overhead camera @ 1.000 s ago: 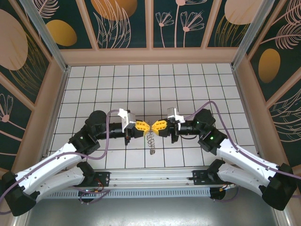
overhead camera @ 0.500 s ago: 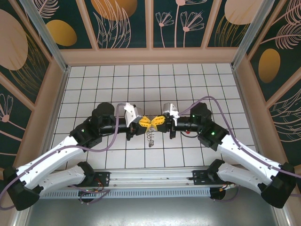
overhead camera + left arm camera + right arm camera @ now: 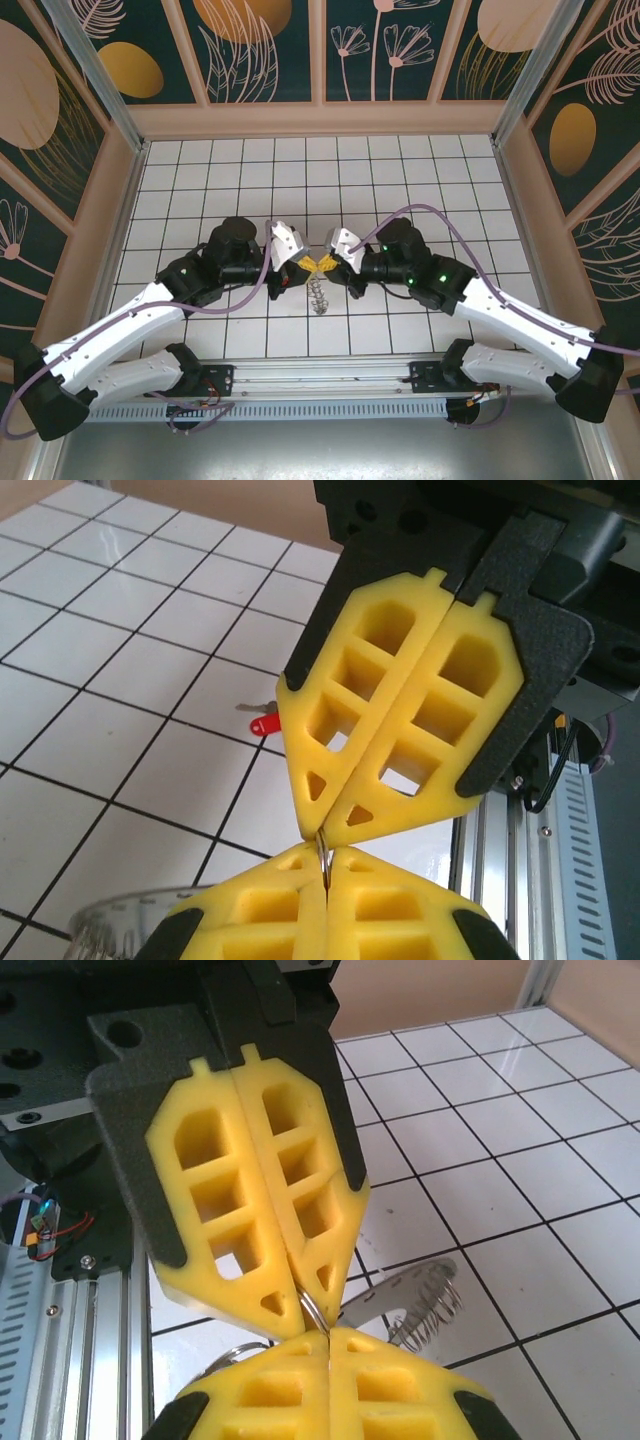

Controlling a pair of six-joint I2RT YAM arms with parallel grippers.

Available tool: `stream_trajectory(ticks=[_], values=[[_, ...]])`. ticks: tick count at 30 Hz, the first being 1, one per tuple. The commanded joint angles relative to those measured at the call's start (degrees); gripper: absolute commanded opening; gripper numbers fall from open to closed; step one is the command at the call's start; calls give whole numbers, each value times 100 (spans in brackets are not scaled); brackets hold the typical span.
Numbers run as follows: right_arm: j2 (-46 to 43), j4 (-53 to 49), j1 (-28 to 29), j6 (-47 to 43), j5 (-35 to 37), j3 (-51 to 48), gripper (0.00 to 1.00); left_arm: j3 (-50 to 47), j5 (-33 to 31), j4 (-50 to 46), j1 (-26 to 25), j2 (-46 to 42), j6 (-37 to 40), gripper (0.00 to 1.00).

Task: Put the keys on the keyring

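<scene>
1. The left arm reaches from its base at the near left edge, elbow bent outward, forearm angled in toward the middle of the white tiled counter (image 3: 400,180).
2. The right arm mirrors it from the near right edge, so the two wrists face each other tip to tip, raised above the tiles.
3. The left end effector (image 3: 307,265) has its yellow fingers pressed flat together, with no gap along the seam. They pinch a thin wire loop of the keyring (image 3: 311,1310).
4. The right end effector (image 3: 329,263) is likewise closed tight, its tips touching the left one's tips and nipping the same wire loop.
5. Below the pinch, the rest of the keyring hangs down as a grey metal coil with a flat tab beside it, clear of both arms.
6. The key (image 3: 263,723), small with a bright red head and a short metal stub, lies flat on a counter tile, apart from both end effectors and off the keyring.
</scene>
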Motion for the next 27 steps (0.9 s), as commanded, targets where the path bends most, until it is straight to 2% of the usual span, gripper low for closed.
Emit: stream_trajectory(ticks=[1,4,7,17,27], values=[[-577,1171,84,129,-599,-210,13,-156,355,656,-88,-267,15,0],[-858,1471,-131,461,-968,-564,30,-286,576,1024,-88,-573,-114,0],[-926,1669,-308,740,-1225,-768,34,-384,902,1321,-90,-761,-210,0],[-934,2661,-590,1259,-2361,-1112,33,-602,1210,1970,-90,-953,-388,0],[-875,3120,-608,1469,-2731,-1298,30,-735,1271,2411,-91,-857,-526,0]])
